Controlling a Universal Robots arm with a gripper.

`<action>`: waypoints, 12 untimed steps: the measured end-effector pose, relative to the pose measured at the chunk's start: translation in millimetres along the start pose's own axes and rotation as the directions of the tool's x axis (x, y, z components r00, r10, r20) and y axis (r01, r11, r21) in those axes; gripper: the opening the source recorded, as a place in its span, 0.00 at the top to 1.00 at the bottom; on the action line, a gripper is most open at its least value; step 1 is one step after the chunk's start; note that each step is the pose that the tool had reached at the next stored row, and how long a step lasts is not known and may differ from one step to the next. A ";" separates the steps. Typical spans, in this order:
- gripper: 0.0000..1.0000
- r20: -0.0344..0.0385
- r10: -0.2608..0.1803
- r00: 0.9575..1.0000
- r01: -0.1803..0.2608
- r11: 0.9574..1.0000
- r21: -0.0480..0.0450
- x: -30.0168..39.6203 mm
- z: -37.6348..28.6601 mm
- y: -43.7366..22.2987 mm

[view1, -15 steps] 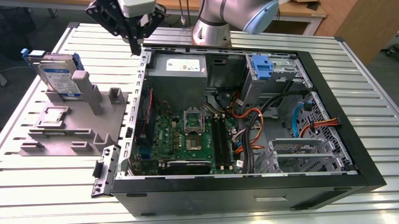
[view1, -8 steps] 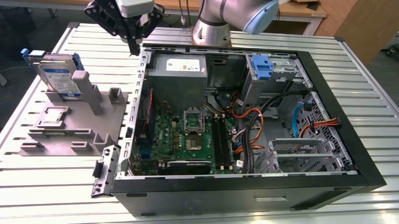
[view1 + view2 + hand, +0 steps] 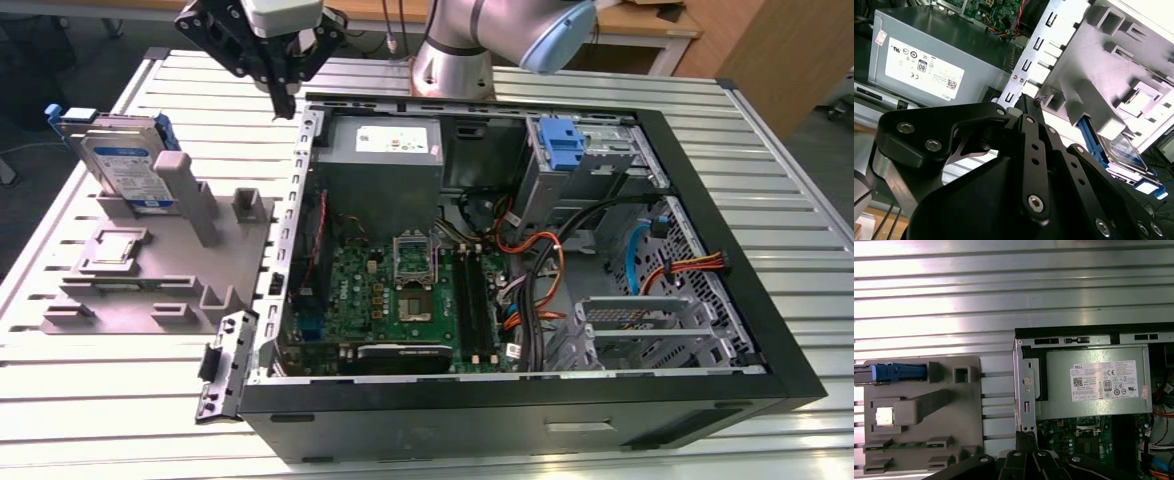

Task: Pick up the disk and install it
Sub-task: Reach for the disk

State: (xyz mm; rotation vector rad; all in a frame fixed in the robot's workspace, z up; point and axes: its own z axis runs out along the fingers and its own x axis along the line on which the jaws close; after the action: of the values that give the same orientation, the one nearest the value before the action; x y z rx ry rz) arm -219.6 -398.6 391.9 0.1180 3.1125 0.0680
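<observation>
Ribbed metal slats form the tabletop (image 3: 120, 420), and on it we see an open black computer case (image 3: 787, 330) lying on its side. Its green motherboard (image 3: 400, 290) is exposed, and a grey power supply box (image 3: 380, 145) with a white sticker sits at the far end. A lone blue bracket (image 3: 563, 150) stands in the drive cage further toward the exterior view's right.

Just beside the case, on the exterior view's left, lies a grey moulded fixture (image 3: 147, 270). The disk (image 3: 120, 165) stands on edge in a slot at the far corner of that fixture, leaning against a grey post, with its white-and-blue label facing us and its blue frame along the rim. A small square chip (image 3: 118, 248) rests in a pocket of the same fixture, nearer to us.

The claw (image 3: 284, 105) hangs from the arm with its tips pointing down, close to the case's far corner, between the fixture and the power supply box. Its fingers are drawn together and hold nothing. We find it well apart from the disk, touching neither the disk nor the fixture.

In the second wrist view the claw (image 3: 1026, 100) comes to a single closed point, with the disk (image 3: 1126, 150) lying beyond it in its slot.
</observation>
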 end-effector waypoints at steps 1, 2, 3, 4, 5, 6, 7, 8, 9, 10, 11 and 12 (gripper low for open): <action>0.90 0.000 0.000 1.000 0.000 1.000 0.000 0.1 0.0 0.0; 0.90 0.000 0.000 1.000 0.000 1.000 0.000 0.3 0.0 0.0; 0.90 0.000 0.000 1.000 0.000 1.000 0.000 0.3 0.0 0.0; 0.90 0.000 0.000 1.000 0.000 1.000 0.000 0.3 0.0 0.0; 0.90 0.000 0.000 1.000 0.000 1.000 0.000 0.3 0.0 0.0; 0.90 0.000 0.000 1.000 0.000 1.000 0.000 0.3 0.0 0.0; 0.90 0.000 0.000 1.000 0.000 1.000 0.000 0.4 0.0 0.0; 0.90 0.000 0.000 1.000 0.000 1.000 0.000 0.5 0.0 0.0; 0.90 0.000 0.000 1.000 0.000 1.000 0.000 0.7 0.0 0.1; 0.90 0.000 0.000 1.000 0.000 1.000 0.000 0.9 0.0 0.1; 0.90 0.000 0.000 1.000 0.000 1.000 0.000 1.1 0.0 0.1; 0.90 0.000 0.000 1.000 0.000 1.000 0.000 1.2 0.0 0.0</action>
State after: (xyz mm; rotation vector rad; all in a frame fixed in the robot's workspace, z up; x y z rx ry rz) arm -220.8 -398.5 391.9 0.1180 3.1125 0.0683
